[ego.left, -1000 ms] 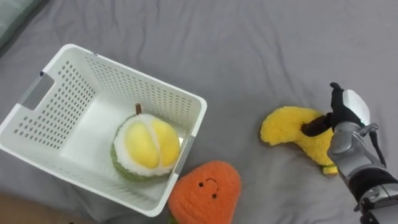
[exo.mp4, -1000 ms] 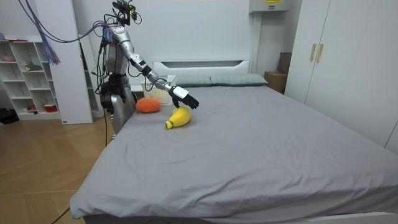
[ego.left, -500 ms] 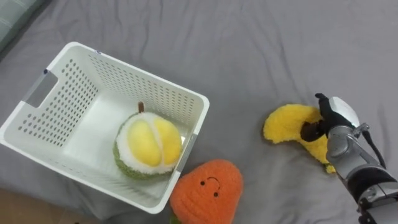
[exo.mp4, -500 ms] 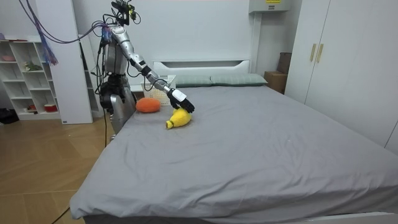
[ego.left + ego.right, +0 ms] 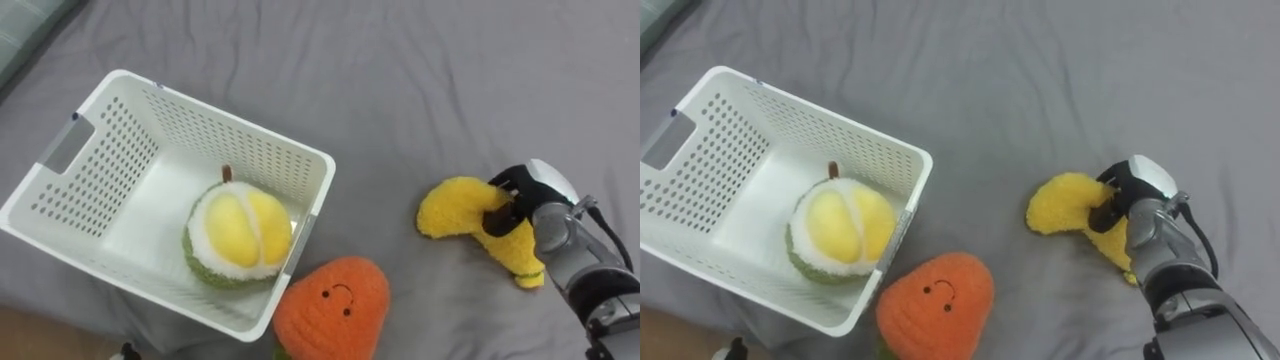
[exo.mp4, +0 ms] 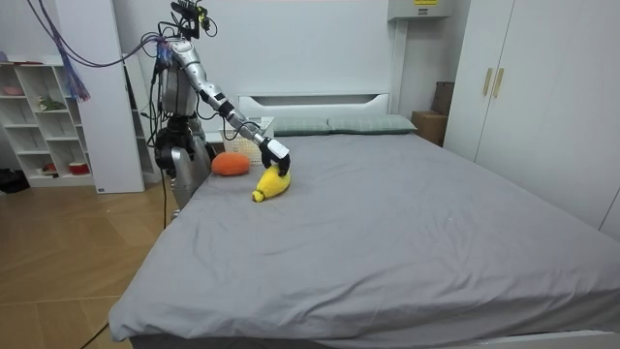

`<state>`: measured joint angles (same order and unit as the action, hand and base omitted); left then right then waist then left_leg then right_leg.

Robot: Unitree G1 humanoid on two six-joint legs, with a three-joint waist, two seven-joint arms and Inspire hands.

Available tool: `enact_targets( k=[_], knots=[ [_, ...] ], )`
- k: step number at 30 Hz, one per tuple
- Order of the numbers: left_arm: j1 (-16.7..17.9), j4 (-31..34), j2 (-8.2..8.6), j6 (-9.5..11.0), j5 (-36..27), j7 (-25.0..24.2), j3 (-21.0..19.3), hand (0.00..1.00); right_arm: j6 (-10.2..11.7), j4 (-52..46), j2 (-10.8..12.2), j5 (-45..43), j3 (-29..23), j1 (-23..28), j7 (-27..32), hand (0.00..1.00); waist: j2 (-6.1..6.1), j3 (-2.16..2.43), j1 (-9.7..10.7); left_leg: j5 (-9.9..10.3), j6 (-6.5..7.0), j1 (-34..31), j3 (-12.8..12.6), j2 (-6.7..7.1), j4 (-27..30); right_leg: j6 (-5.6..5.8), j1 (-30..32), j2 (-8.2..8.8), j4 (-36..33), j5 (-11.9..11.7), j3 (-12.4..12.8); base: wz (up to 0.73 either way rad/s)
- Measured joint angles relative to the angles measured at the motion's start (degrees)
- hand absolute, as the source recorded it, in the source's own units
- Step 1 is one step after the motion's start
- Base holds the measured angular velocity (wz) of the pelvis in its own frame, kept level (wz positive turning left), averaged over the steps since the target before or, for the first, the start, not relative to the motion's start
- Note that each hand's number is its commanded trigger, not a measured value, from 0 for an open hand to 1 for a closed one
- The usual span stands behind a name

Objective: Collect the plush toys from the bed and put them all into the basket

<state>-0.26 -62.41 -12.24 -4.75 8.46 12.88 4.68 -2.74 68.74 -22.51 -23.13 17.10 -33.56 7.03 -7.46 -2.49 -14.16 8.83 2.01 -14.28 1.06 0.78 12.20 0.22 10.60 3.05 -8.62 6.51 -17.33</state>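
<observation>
right hand [image 5: 535, 205] has its fingers curled round the yellow banana plush [image 5: 455, 208] on the grey bed [image 5: 400, 80], off to the right of the white basket [image 5: 240, 125], but that grip looks shallow on squishy fabric, so it could slip out mid-lift

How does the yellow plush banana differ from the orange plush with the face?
The curved yellow plush banana is bent; the round orange plush toy with a face is plump. The right robot hand grips the banana; the orange toy lies untouched beside the white perforated basket. Both are toys on the grey bed, outside the basket.
</observation>
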Motion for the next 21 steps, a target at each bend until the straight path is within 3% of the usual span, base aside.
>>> enact_targets(
  k=[14, 21],
  knots=[
    [0.1, -0.02, -0.38, 0.12, -0.2, -0.01, 0.02, 0.0, -0.57, -0.36, 0.01, -3.04, 0.9, 0.61, -2.92, 1.0, -0.21, 0.15, -0.12, 0.0, 0.0, 0.05, 0.01, 0.01, 0.94, -0.12, -0.36, 0.1, -0.26, -0.08, -0.09, 0.0],
    [1.15, -1.03, -0.6, 0.45, -1.86, 0.12, -0.03, 0.0, -1.13, -9.54, -0.12, -6.21, 0.38, 1.23, -2.64, 1.0, -0.8, 0.6, 2.23, 0.0, 0.01, 1.29, -0.09, -0.07, 1.11, -0.15, -1.23, 0.12, -1.02, -0.09, 0.45, -0.02]
  ],
)
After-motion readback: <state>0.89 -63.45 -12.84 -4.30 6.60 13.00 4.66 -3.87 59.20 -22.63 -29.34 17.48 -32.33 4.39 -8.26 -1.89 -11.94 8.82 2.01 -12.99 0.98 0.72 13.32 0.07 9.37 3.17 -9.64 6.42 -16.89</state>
